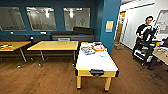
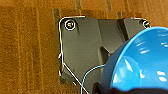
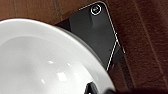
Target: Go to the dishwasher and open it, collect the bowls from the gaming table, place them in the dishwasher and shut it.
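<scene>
Left pincer carries the blue bowl (image 2: 140, 62), large in its wrist view above wood floor (image 2: 27, 50); pinch point hidden, so I cannot tell how the fingers sit. Right pincer likewise: pale white bowl (image 3: 42, 62) close against its camera, grip unclear. Head view, left to right: yellow-topped tables (image 1: 53, 45), then the white-topped gaming table (image 1: 96, 62) bearing colourful game boxes (image 1: 93, 48) at its far end, then a person (image 1: 143, 32) with a control rig near the white wall.
</scene>
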### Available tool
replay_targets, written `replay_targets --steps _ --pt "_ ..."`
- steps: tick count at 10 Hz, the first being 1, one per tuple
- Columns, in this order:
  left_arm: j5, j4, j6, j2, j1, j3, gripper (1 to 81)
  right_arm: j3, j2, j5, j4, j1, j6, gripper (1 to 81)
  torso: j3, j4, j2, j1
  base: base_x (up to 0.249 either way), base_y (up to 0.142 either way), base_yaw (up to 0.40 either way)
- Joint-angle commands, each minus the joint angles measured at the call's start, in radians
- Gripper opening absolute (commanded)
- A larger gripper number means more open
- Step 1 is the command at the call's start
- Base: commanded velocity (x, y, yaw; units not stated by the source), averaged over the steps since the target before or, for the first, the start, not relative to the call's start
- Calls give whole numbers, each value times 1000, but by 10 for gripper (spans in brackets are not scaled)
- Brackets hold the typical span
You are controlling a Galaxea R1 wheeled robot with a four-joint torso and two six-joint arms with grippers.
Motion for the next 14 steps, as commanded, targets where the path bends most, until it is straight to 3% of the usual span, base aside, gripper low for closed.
replay_targets --steps 1,8,12,14 --pt "37 4 0 -24 -43 2 10 6 -24 -59 -18 36 -4 10 0 0 0 0 0 0 0" --pt "36 1 0 -19 -43 -10 10 2 -24 -57 -18 33 -4 10 0 0 0 0 0 0 0" --pt "36 7 0 79 -40 -183 10 -1 -20 -57 -18 33 -4 10 0 0 0 0 0 0 -355" --pt "34 9 0 98 -39 -211 10 -1 -19 -57 -16 31 -4 10 0 0 0 0 0 0 -397"
